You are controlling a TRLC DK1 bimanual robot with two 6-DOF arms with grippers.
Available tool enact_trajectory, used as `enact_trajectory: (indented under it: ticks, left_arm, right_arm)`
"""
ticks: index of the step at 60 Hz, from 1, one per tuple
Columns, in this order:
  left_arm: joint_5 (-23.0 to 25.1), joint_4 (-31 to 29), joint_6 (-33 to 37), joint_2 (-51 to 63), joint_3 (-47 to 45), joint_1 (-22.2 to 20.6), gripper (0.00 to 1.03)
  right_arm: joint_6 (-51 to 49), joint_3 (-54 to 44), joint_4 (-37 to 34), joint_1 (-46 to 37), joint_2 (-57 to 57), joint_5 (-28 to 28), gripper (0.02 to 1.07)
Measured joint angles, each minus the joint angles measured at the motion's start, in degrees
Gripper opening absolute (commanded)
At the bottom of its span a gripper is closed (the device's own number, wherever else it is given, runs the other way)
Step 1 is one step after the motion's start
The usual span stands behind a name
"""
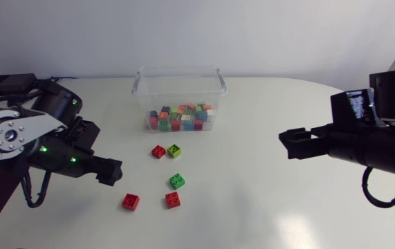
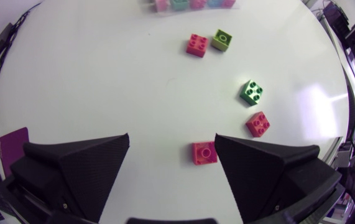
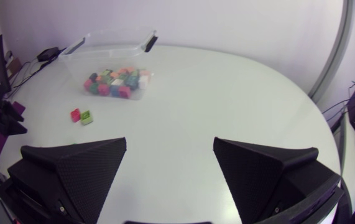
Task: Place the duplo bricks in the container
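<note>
Duplo bricks [image 1: 173,200] are lying loose on the white table [image 1: 266,207] in front of the clear container [image 1: 180,69], five of them, while a heap of mixed-colour bricks is already sitting inside it. Nearest the container you are seeing a red brick [image 1: 158,151] and a lime brick [image 1: 174,150] lying just beside each other. Further out, a green brick [image 1: 177,181] is lying above two more red ones. The outermost red brick [image 2: 204,152] is showing between the fingers of the left gripper [image 1: 114,171], close to one finger but not pinched. That gripper is hanging over the table with its fingers spread wide and holding nothing. The right gripper [image 1: 287,142] is hovering well apart from the bricks on the other side of the table, its fingers also standing wide open and empty, pointing toward the container.
</note>
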Motion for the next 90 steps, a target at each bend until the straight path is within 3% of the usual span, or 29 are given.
enact_trajectory:
  ticks: [4,12,24,36,47,61,75,90]
  left_arm:
    - [0.04,-1.01,-0.11,2.69,0.72,-2.67,0.93]
    - [0.22,-2.78,-1.14,9.49,2.34,-4.85,0.89]
    - [0.20,-3.48,-2.91,17.68,3.67,-6.56,0.87]
    - [0.22,-3.37,-4.44,20.83,4.50,-7.82,0.76]
    - [0.20,-1.97,-5.29,22.23,4.90,-8.26,0.48]
    - [0.20,-1.88,-5.81,22.51,4.90,-9.14,0.23]
    - [-0.68,-1.70,-5.81,22.01,4.90,-9.16,0.20]
    - [-0.90,-1.81,-5.77,13.38,5.68,-3.82,0.20]
  right_arm:
    - [0.00,0.76,-1.33,-0.24,2.58,-4.22,1.03]
    - [0.02,3.80,-4.81,4.02,8.26,-5.66,1.02]
    - [0.92,9.40,-6.56,10.32,15.10,-3.50,1.02]
    - [1.53,10.51,-6.75,14.99,19.93,-1.09,1.02]
    - [1.53,10.58,-7.06,18.88,23.30,-0.85,1.02]
    - [1.53,12.94,-7.72,22.71,28.39,-0.87,1.02]
    - [-2.27,15.56,-5.73,25.53,33.62,-4.96,1.02]
    - [-1.70,23.32,-7.04,26.10,43.80,-4.26,1.02]
